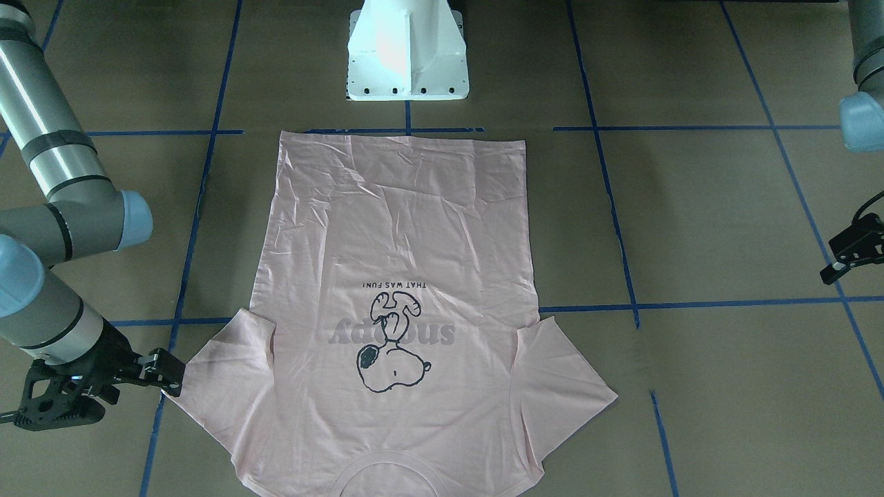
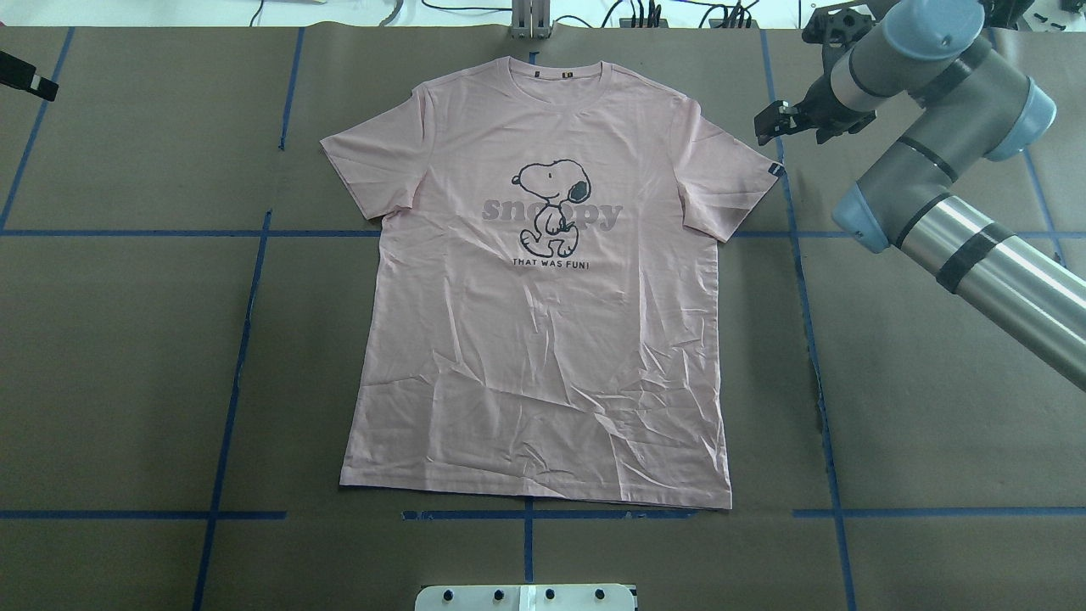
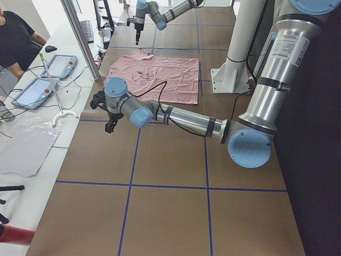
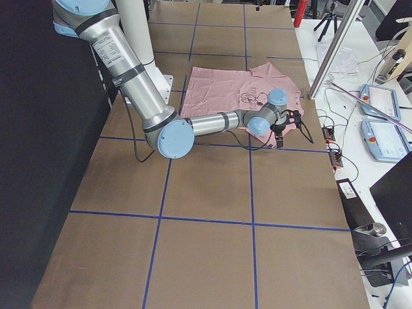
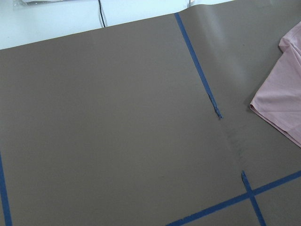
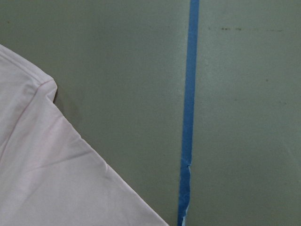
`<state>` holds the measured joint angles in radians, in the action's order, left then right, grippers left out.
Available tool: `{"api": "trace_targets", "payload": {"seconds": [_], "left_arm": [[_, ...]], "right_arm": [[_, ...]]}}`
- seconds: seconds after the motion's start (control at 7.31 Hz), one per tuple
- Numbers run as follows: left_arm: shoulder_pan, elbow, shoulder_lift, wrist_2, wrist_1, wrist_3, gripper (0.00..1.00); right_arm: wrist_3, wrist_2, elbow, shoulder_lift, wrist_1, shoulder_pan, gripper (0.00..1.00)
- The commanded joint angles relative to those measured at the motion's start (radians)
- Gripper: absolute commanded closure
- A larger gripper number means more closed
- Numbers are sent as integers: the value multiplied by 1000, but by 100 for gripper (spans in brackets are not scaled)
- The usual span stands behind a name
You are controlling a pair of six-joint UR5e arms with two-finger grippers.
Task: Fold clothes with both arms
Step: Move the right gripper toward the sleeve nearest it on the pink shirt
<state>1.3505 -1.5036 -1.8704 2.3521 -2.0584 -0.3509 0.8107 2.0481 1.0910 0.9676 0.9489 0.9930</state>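
Shirt [image 2: 543, 339] lay flat on desk [image 2: 127, 339], print up, unfolded. Right end effector [image 2: 776, 123] sat just beside shirt's sleeve, holding nothing. Left end effector [image 1: 853, 252] was well apart from shirt. Could not tell whether either was released or clenched. Judged best: pinch both sleeve edges evenly, lift low. Print read "snoopy", "THAT WAS FUN!".

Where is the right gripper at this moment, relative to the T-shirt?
In the overhead view the right gripper is at the upper right, just outside the sleeve tip of the T-shirt on the robot's right, close to a blue tape line.
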Motion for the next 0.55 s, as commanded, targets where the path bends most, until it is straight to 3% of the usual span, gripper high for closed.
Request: {"api": "trace_targets", "payload": {"seconds": [0.0,0.41], "left_arm": [[-4,8,-1,-10,-74,-124,0],[-5,5,-3,-10,-80,-134,0]], "right_arm": [[-4,-19,-22,-3,-4,-34,0],[-8,-17,-34,3,-1,-40,1]]}}
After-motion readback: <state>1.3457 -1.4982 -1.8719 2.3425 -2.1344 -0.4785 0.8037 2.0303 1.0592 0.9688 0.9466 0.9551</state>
